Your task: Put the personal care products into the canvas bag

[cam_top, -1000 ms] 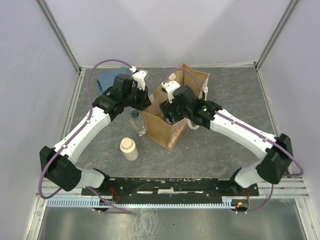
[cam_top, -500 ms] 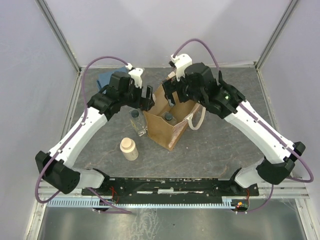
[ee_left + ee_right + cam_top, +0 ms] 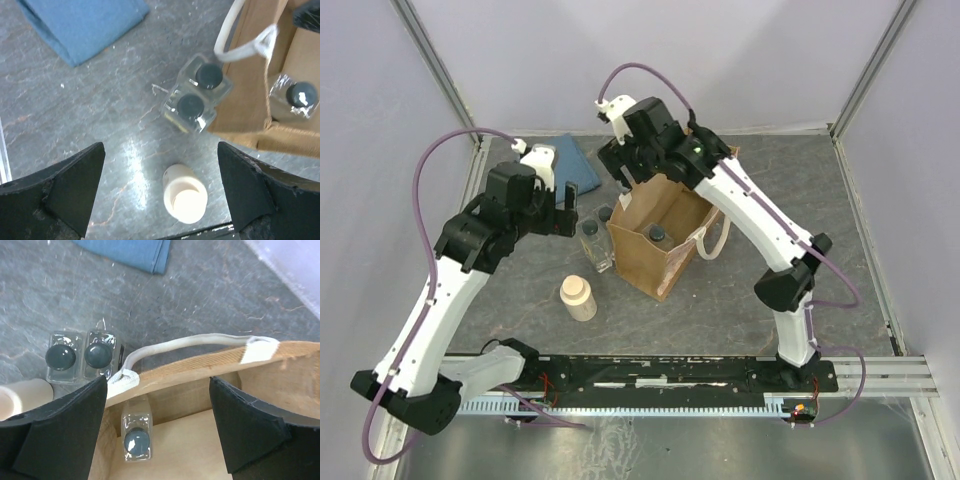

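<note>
The tan canvas bag point(image 3: 670, 262) stands upright mid-table with its mouth open. One clear square bottle with a dark cap point(image 3: 657, 234) lies inside it point(image 3: 136, 442). Two more clear bottles point(image 3: 591, 241) point(image 3: 605, 213) stand side by side against the bag's left wall point(image 3: 190, 107) point(image 3: 208, 76). A cream round bottle point(image 3: 578, 298) stands nearer the front point(image 3: 185, 194). My left gripper point(image 3: 560, 210) hangs open and empty to the left of the bottles. My right gripper point(image 3: 623, 168) is open and empty, high over the bag's back-left rim point(image 3: 200, 371).
A folded blue cloth point(image 3: 567, 161) lies at the back left of the table. The bag's off-white loop handles droop outward, one on the right side point(image 3: 712, 243) and one over the left rim point(image 3: 190, 342). Metal frame posts border the table.
My left gripper opened and drew back to the left, away from the bag. My right gripper rose out of the bag and swung to the back left. A clear bottle now lies in the bag.
</note>
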Controlling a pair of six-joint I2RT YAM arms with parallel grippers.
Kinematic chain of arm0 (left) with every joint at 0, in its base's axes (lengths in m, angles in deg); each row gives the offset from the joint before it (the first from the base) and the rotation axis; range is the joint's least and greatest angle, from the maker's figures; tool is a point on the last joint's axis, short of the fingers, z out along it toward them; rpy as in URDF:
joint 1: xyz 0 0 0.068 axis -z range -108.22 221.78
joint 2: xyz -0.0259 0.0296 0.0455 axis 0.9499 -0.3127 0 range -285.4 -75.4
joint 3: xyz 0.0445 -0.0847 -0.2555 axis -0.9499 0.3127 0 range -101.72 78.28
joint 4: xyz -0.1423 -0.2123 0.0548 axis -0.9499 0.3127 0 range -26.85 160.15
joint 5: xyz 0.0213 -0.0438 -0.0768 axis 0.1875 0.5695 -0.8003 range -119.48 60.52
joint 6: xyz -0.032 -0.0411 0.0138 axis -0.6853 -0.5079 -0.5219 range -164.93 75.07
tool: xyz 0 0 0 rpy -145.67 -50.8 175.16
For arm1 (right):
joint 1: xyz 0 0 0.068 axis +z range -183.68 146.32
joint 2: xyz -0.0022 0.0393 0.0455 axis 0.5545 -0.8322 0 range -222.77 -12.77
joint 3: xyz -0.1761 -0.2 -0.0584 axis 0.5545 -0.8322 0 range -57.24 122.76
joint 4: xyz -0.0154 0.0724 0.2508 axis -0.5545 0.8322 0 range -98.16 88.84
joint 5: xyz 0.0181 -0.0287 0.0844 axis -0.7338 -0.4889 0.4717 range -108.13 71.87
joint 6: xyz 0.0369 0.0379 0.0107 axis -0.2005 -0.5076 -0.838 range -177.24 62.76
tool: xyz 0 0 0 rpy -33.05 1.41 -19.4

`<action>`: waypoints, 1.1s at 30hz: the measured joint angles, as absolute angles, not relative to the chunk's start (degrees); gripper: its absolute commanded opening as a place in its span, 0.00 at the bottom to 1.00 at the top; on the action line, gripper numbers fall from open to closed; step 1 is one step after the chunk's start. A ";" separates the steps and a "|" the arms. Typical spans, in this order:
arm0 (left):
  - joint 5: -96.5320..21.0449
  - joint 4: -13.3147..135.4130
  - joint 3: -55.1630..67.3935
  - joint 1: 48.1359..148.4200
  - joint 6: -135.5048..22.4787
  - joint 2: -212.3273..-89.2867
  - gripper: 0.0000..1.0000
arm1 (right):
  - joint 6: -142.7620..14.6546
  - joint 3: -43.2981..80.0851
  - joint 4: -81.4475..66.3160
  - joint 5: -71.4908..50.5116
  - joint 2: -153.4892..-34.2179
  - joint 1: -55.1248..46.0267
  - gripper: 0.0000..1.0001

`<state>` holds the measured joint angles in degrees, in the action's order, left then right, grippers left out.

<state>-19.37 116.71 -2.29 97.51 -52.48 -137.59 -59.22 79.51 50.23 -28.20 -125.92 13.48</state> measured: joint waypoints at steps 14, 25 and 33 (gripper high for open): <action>-18.52 124.41 1.99 97.51 -52.59 -127.76 1.00 | -56.33 78.13 45.53 -20.70 -133.61 13.48 0.79; -18.50 124.56 3.52 97.51 -52.59 -127.67 1.00 | -55.94 78.41 44.50 -15.32 -139.44 13.59 0.78; -18.54 124.36 5.51 97.51 -52.57 -127.63 1.00 | -55.96 75.05 44.00 -14.14 -139.36 14.49 0.81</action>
